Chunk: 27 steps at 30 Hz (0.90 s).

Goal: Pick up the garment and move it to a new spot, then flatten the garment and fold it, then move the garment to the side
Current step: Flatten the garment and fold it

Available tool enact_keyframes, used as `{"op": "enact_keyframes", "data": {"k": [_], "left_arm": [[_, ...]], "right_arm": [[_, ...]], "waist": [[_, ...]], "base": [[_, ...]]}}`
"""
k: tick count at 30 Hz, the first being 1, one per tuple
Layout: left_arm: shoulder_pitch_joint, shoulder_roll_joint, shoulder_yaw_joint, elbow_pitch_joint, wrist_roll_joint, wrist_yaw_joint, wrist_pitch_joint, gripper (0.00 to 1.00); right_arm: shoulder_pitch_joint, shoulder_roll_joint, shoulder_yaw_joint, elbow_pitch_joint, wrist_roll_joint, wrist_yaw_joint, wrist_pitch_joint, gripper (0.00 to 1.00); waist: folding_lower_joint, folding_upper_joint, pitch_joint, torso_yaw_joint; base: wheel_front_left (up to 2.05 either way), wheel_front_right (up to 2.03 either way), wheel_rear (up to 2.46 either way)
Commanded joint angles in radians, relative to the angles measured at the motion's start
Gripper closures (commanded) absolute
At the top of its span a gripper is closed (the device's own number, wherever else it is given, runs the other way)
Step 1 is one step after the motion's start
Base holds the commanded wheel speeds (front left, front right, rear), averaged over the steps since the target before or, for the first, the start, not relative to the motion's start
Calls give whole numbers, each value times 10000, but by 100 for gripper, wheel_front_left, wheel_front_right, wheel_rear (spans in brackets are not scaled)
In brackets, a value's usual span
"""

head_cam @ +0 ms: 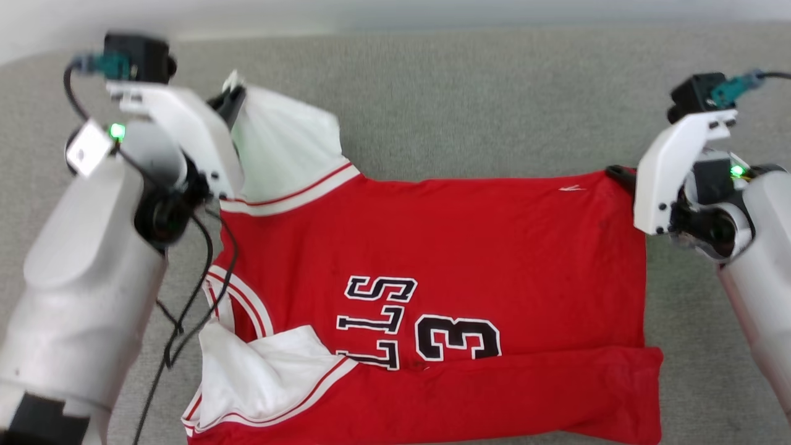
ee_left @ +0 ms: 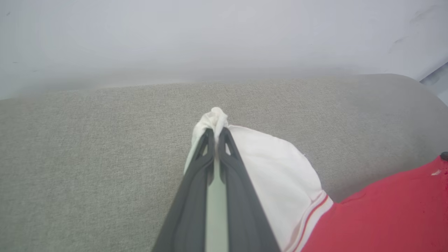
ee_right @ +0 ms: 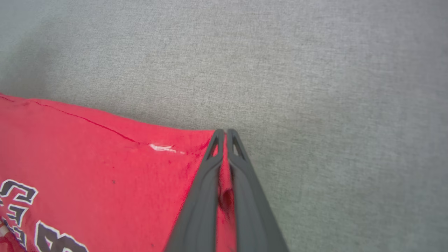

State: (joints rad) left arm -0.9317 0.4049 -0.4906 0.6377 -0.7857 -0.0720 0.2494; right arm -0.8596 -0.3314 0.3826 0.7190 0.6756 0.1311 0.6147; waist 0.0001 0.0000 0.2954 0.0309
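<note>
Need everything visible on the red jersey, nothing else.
The jersey is bright red, soft knit-looking cloth with white sleeves, red-and-white striped trim, and black white-outlined letters and a "3". It lies spread on a grey woven surface, collar toward the robot's left, near edge folded over. The left gripper pinches the far white sleeve's tip; the right gripper is shut on the far hem corner, by a small white mark.

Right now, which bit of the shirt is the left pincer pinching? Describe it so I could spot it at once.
On the grey fabric surface lies a red jersey, spread out with its number 3 showing. At its far left corner a white sleeve is drawn out, its tip pinched in the left pincer. The other white sleeve lies crumpled at the near edge, unheld.
</note>
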Motion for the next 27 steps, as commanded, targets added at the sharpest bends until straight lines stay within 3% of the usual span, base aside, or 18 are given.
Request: {"op": "enact_keyframes", "data": {"k": [1,6,14,27], "left_arm": [[583,73,190,-184,-92,198,-486,100],[2405,40,630,-942,-441,772,-1465,100],[5557,333,1048,-2335,-845,1714,-2210,100],[9781,605,1232,-4606,-1429,3234,-2109,100]], "right_arm": [[516,-119,-61,-245,-76,-8,-354,100],[1845,-399,59,-1071,-472,-6,-1280,100],[4023,-274,-122,-2141,-766,-6,-2560,100],[6986,346,-858,-2698,-632,-6,-3712,100]], "waist": [[-1,0,-525,-13],[-1,0,-1303,3],[-1,0,-2104,-230],[-1,0,-2736,-381]], "base": [[0,0,0],[0,0,0],[0,0,0],[0,0,0]]}}
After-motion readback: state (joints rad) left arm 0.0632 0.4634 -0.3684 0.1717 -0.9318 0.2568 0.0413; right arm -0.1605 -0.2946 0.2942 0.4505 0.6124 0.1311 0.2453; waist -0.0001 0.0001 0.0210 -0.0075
